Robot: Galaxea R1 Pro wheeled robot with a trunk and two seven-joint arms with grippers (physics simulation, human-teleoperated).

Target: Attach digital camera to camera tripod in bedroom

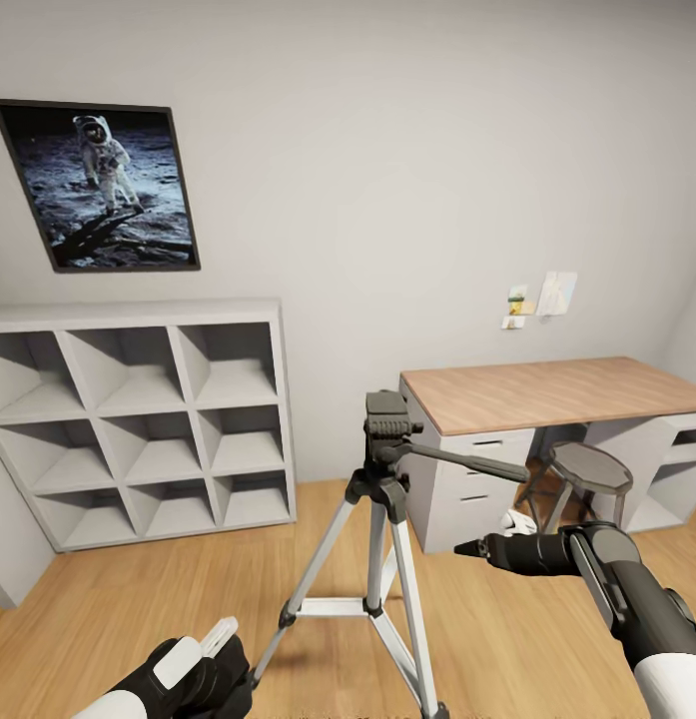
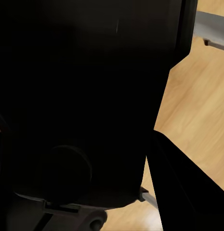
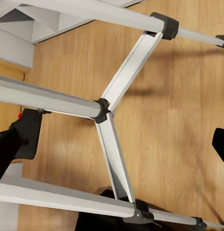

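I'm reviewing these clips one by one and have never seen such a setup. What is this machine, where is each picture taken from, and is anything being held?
It's a simulated two-armed robot in a bedroom. The big picture looks down from its head: a tripod stands on the wood floor, with shelves, a moon picture, a desk and a stool behind. The other two pictures come from cameras on its wrists. The right gripper is open and empty, looking at the tripod's legs. The left gripper, low down, appears to grip a small black camera, though that's hard to confirm.
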